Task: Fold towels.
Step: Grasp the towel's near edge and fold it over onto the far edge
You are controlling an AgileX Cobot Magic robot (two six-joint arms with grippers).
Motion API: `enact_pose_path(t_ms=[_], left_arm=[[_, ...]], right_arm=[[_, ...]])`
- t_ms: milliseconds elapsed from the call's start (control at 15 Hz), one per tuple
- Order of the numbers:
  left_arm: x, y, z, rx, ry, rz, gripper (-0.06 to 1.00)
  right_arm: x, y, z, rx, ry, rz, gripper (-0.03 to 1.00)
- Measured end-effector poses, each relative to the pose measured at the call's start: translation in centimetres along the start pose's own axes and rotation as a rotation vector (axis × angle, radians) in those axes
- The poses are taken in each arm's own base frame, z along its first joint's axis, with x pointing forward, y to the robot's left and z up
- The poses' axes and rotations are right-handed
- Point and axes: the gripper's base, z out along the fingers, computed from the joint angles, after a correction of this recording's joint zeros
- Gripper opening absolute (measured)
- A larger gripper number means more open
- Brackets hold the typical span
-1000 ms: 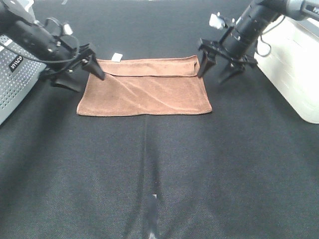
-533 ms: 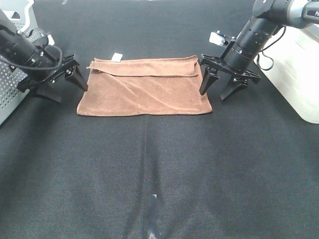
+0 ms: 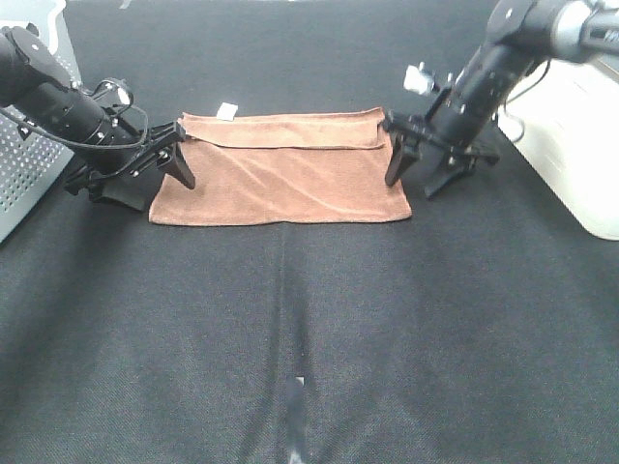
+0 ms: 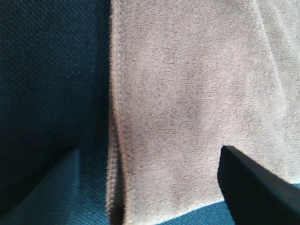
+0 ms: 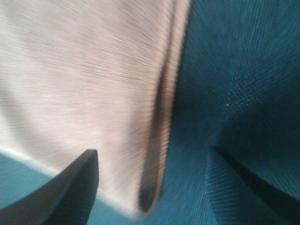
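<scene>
the towel [image 3: 280, 179] lies flat on the black table [image 3: 309, 329], near the far side, long edges running across in front of me. a narrow band of it is folded over along the far long edge, and a small white tag [image 3: 227, 110] sticks out at the far left corner.

my left fingers [image 3: 184, 172] are spread wide at the towel's left short edge. one finger is over the cloth and the other is over the bare table just outside it. in my left wrist view the stitched hem [image 4: 115, 140] runs up between the two dark tips, and nothing is pinched. i cannot tell whether the tips touch the cloth or the table.

my right fingers [image 3: 396, 164] are also spread apart, at the towel's right short edge. the inner finger is right at the hem and the outer one is over the table beside it. my right wrist view is blurred, but it shows the towel's edge [image 5: 159, 140] lying between the tips, with nothing held.

a white box [image 3: 580, 155] stands at the table's right side, and a grey perforated panel [image 3: 24, 169] sits at the left, behind my left arm.
</scene>
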Motion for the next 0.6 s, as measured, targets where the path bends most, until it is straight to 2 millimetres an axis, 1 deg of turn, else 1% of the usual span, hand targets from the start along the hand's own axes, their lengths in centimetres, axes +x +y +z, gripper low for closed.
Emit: enact_pose_path(t_ms=[67, 200, 267, 333, 400, 533, 600], left_arm=[[0.0, -0.1, 0.1, 0.005, 0.001, -0.005, 0.76], [0.3, -0.8, 0.7, 0.011, 0.004, 0.005, 0.73], [0.5, -1.3, 1.0, 0.013, 0.003, 0.017, 0.71], [0.8, -1.8, 1.5, 0.016, 0.012, 0.025, 0.59], [1.0, -1.9, 1.7, 0.015, 0.017, 0.027, 0.46], [1.2, -1.6, 2.1, 0.010, 0.036, 0.027, 0.11], [1.2, -1.6, 2.1, 0.011, 0.043, 0.027, 0.03]], right_arm=[[0.0, -0.2, 0.5, -0.011, 0.006, 0.007, 0.62], [-0.1, 0.0, 0.9, -0.045, 0.005, 0.008, 0.60], [-0.1, 0.1, 1.3, -0.079, 0.006, 0.013, 0.54], [-0.1, 0.0, 1.6, -0.087, 0.010, 0.019, 0.40], [-0.1, 0.0, 1.6, -0.088, 0.009, 0.019, 0.28], [-0.1, 0.0, 1.7, -0.088, 0.013, 0.020, 0.05], [-0.1, 0.0, 1.7, -0.089, 0.016, 0.020, 0.00]])
